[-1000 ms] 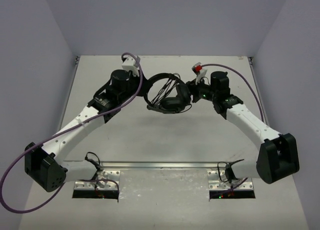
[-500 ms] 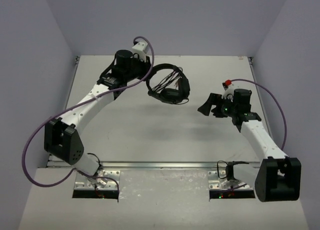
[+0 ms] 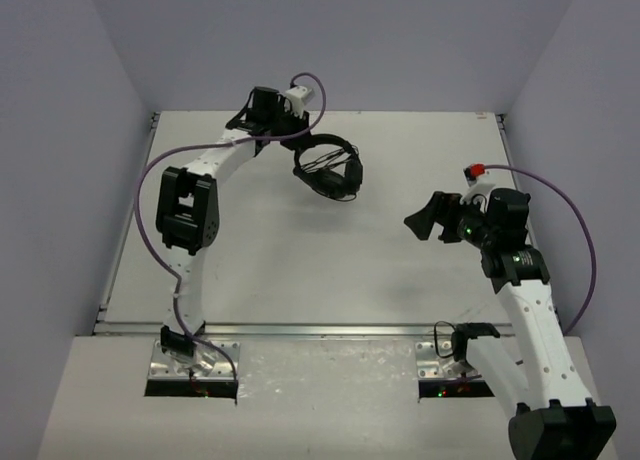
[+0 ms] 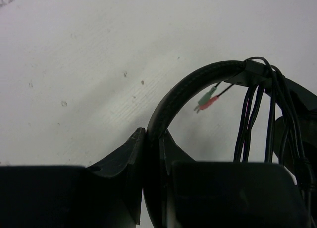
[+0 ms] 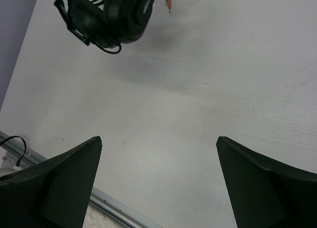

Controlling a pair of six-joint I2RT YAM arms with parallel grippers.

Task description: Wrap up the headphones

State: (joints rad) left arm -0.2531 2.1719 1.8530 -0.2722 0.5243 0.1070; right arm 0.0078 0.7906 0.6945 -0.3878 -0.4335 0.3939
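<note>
Black over-ear headphones [image 3: 330, 170] hang above the far middle of the table, with the thin cable [image 4: 257, 114] wound in loops across the headband [image 4: 183, 89]. The pink and green plug tips [image 4: 207, 100] dangle free under the band. My left gripper [image 3: 297, 143] is shut on the headband, which sits pinched between the jaws of the left gripper [image 4: 153, 139] in the wrist view. My right gripper [image 3: 425, 220] stands open and empty to the right, well apart from the headphones. In the right wrist view the ear cups [image 5: 124, 12] show at the top left, far beyond the right gripper [image 5: 158, 139].
A metal rail [image 3: 320, 330] runs along the table's near edge, with the arm mounts [image 3: 195, 370] below it. Thick purple cables [image 3: 150, 195] loop off both arms. Grey walls close in the table on the left, back and right.
My right gripper opened, let go of the headphones and drew back to the right. My left arm came down and swung toward the far side, carrying the headphones with it.
</note>
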